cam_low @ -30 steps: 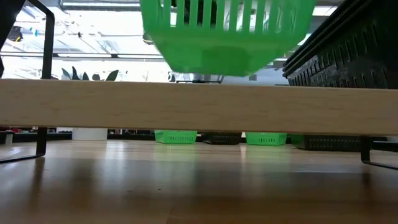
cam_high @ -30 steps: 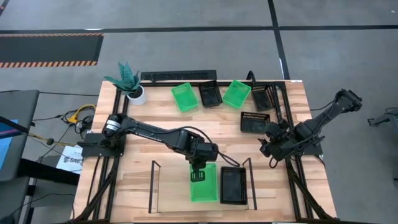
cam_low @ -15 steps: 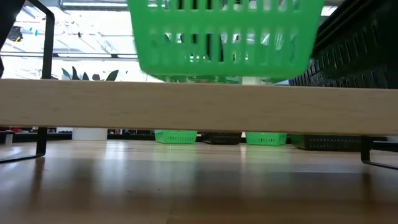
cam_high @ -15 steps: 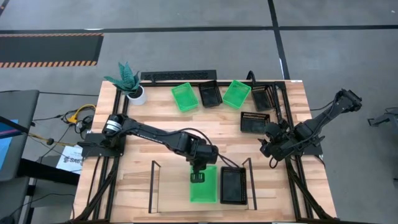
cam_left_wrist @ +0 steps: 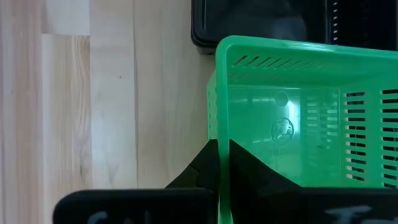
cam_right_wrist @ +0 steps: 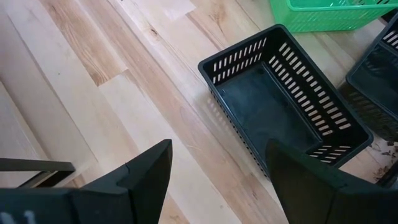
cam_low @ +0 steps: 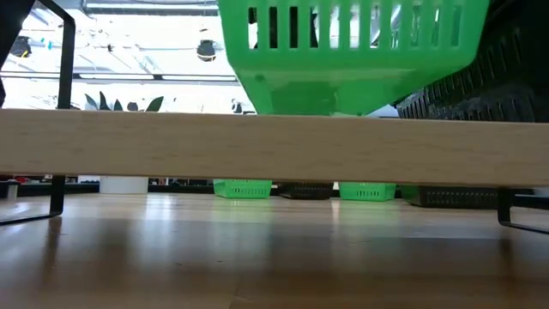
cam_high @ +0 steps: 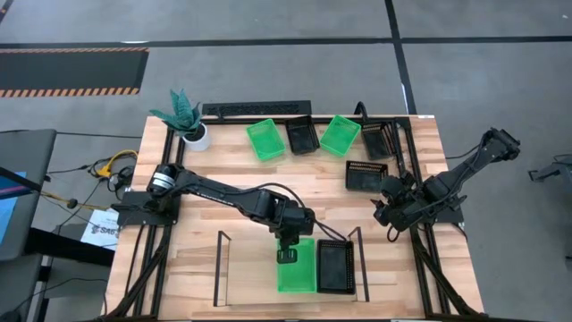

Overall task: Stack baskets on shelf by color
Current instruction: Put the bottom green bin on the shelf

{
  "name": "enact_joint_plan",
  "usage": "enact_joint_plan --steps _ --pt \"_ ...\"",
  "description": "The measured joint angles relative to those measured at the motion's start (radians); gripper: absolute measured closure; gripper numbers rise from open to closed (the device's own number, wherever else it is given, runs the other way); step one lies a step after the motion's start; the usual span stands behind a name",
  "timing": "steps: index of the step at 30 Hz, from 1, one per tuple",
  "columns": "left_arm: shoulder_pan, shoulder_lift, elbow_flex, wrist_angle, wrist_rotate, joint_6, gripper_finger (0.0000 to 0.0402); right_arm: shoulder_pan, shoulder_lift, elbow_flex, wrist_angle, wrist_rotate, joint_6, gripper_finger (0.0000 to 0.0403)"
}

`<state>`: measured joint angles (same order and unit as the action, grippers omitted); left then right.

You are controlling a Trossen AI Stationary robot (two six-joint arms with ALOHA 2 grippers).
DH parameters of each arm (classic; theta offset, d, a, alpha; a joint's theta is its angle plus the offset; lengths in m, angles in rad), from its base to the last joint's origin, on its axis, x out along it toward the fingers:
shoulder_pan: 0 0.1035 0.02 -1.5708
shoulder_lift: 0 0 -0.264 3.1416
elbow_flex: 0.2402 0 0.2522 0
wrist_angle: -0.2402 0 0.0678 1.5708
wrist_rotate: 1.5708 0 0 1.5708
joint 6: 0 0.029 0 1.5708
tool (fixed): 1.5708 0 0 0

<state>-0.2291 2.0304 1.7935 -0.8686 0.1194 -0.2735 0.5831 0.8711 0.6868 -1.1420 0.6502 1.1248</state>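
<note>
The left hand is clamped on the short wall of a green basket, holding it over the middle of the shelf, just beside a black basket that sits at the shelf's right end. The left wrist view shows its fingers pinching the green rim, one either side; the low view shows the basket's underside tilted, and whether it touches the wooden board cannot be told. The right hand waits near the bench's right edge, fingers spread wide and holding nothing, above a lone black basket. Further back on the wooden bench lie two more green baskets, other black ones and a potted plant; grey floor surrounds it.
</note>
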Motion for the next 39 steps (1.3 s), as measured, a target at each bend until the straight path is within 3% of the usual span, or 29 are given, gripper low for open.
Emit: enact_joint_plan --steps 31,39 --pt "-0.013 0.002 -0.019 0.002 -0.009 -0.038 0.0401 0.0 0.0 0.0 0.022 0.0 0.0 0.0121" --pt "-0.021 0.027 -0.017 0.015 0.032 -0.045 0.0401 0.0 0.0 0.0 0.023 0.0 -0.007 0.0121"
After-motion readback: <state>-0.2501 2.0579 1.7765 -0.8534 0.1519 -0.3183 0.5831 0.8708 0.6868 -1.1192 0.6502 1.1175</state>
